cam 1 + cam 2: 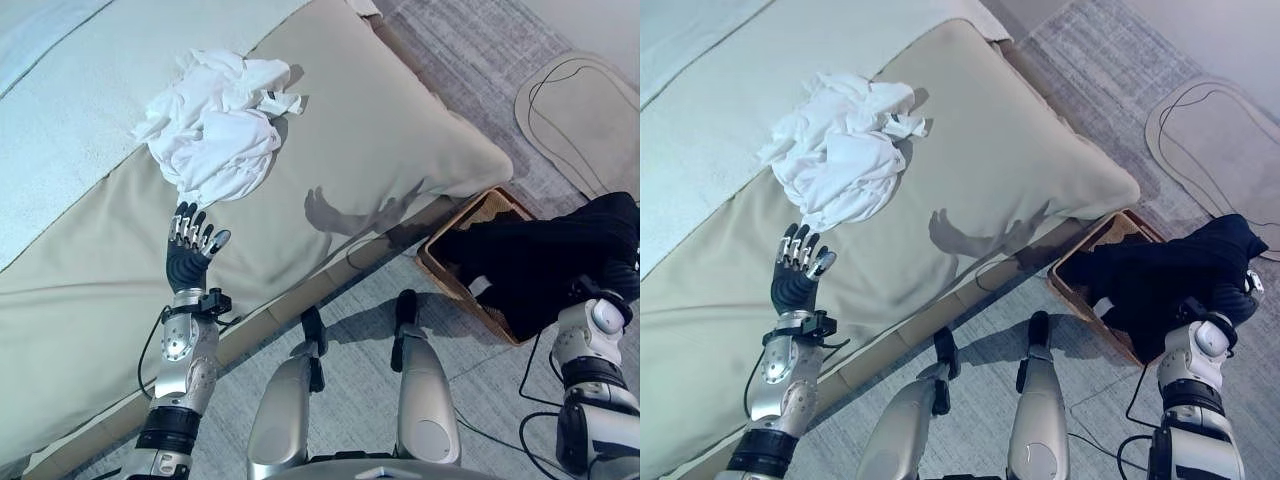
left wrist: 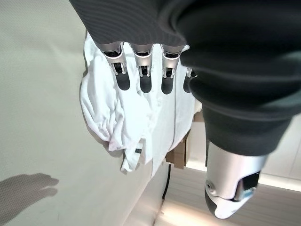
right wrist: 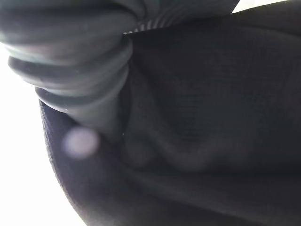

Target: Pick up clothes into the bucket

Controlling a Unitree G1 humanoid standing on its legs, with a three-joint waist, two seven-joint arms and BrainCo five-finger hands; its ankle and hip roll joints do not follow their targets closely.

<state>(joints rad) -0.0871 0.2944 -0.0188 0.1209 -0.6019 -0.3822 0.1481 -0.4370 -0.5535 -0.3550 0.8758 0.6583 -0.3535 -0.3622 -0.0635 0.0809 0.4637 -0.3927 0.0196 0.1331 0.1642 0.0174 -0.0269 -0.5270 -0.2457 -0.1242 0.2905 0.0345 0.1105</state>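
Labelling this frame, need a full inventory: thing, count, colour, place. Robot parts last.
white garment: 1, white, crumpled on the bed, just past the left hand's fingertips
dark garment: 1, black, draped over the basket and over the right wrist
basket: 1, brown woven, on the floor beside the bed, mostly covered by the dark garment
bed cover: 1, beige, over the mattress
sheet: 1, pale blue-white, far side of the bed
rug: 1, beige, rounded, on the grey floor beyond the basket
left hand: 1, fingers straight, above the bed cover, apart from the white garment
right hand: 1, under the dark garment, fingers hidden
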